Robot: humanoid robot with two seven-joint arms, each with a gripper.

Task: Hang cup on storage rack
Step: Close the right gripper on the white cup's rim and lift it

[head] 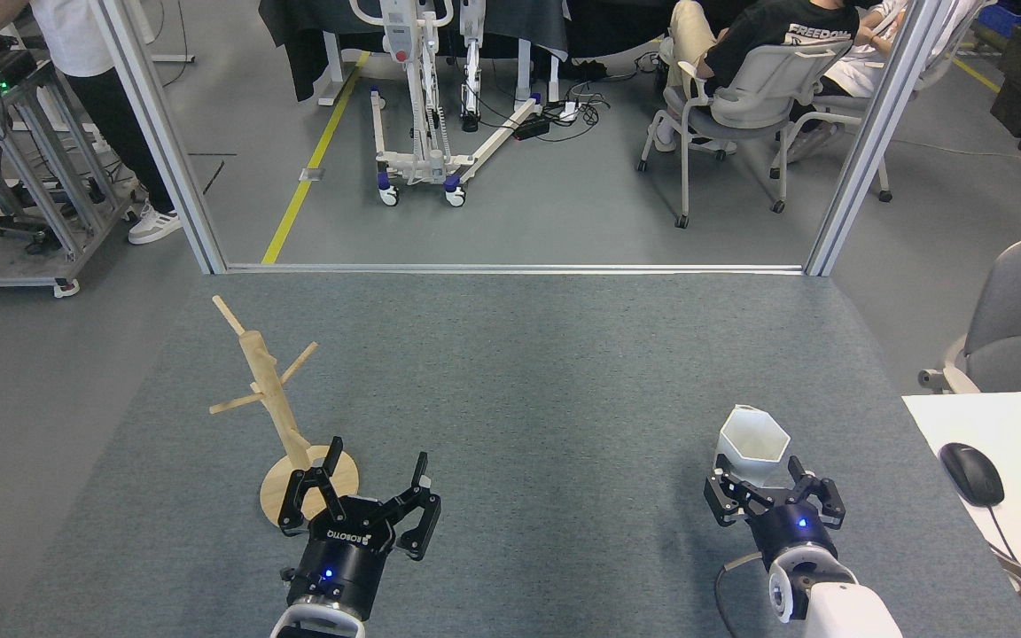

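cup (752, 443) showing plain white; storage rack (273, 396) showing light wood; both pincers, left (362, 486) and right (773, 486), showing black with a blue light glowing on each wrist; worktop (528, 399) showing speckled grey-green.
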